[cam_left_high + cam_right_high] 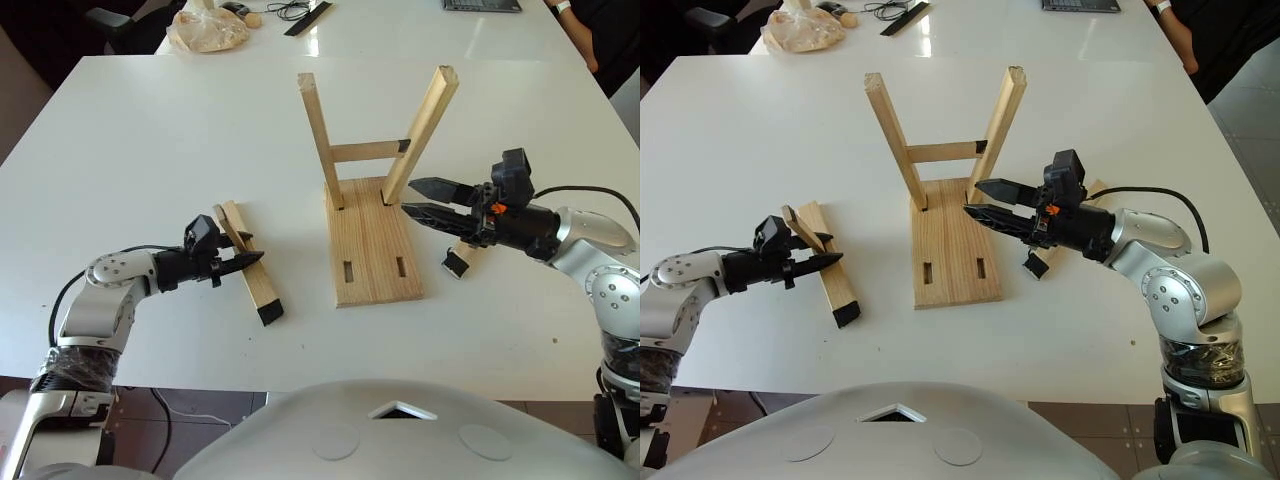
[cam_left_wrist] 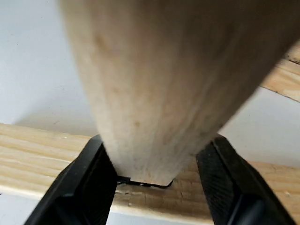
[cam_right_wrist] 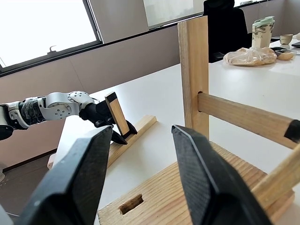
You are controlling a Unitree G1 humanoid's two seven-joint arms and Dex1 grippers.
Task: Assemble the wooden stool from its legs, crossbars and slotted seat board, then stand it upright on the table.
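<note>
A short crossbar [image 2: 159, 84] is the piece in hand. It tilts up off the table, well left of the seat board [image 1: 370, 250], between the left gripper's [image 1: 240, 262] fingers [image 2: 89, 187], which are opening at opposite faces near one end. The loose leg [image 1: 262, 290] lies flat just beneath it, also left of the seat board.

On the board's far end, two legs [image 1: 320, 140] stand in their slots, joined by a crossbar [image 1: 365, 151]. The two near slots [image 1: 347, 271] are empty, so the task looks about half done.

The step seems to be letting go of the crossbar. Doing that well means opening the fingers and backing away without pulling the crossbar out of the leg.

The right gripper [image 1: 408, 197] hovers with fingers spread wide at the board's right edge, beside the standing leg's base, well placed to steady the board. Another piece [image 1: 458, 258] lies right of the board.
</note>
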